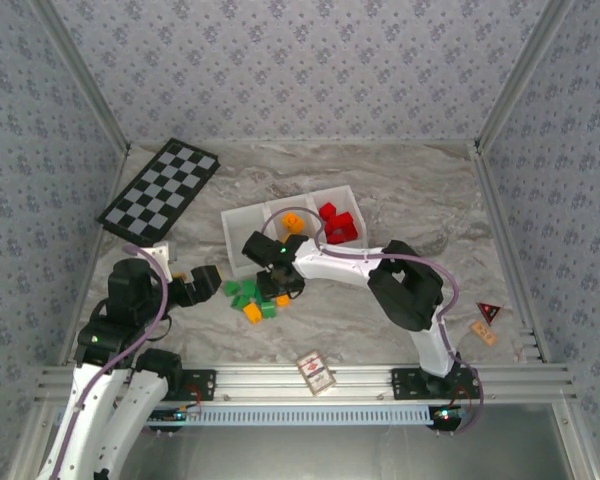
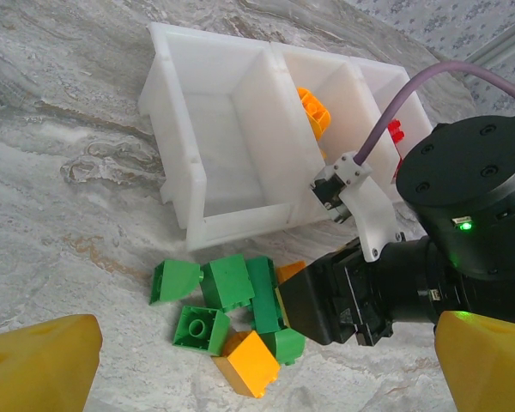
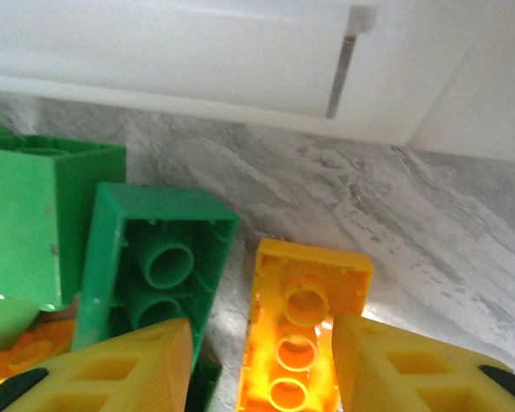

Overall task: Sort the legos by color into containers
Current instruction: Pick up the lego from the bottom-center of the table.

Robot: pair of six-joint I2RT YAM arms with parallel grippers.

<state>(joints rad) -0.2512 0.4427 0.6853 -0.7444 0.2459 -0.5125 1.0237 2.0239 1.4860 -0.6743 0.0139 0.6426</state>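
A small card box (image 1: 317, 372) lies at the near table edge and plays no part in the sorting. Just beyond it, the left gripper (image 2: 262, 343) hovers high beside the loose pile. Its jaws are spread wide and hold nothing; it is probably standing off so the 2 arms do not collide.

The right gripper (image 3: 262, 333) is down in the pile from the other side. Its jaws are open and straddle an upturned orange brick (image 3: 302, 330). 1 finger looks close against the brick and the other stands off, so the brick seems not yet gripped. Several green bricks (image 2: 227, 283) crowd just beside it, with a second orange piece (image 2: 249, 365) on the near side.

Directly behind the pile is the white tray (image 2: 176, 120) of 3 compartments. The left holds no bricks, likely reserved for green. The middle has sorted orange legos (image 2: 313, 112), and the right holds red bricks (image 1: 335, 222). With the pile this near the tray, each carry should be short. Farther left lies a checkerboard (image 1: 160, 190).
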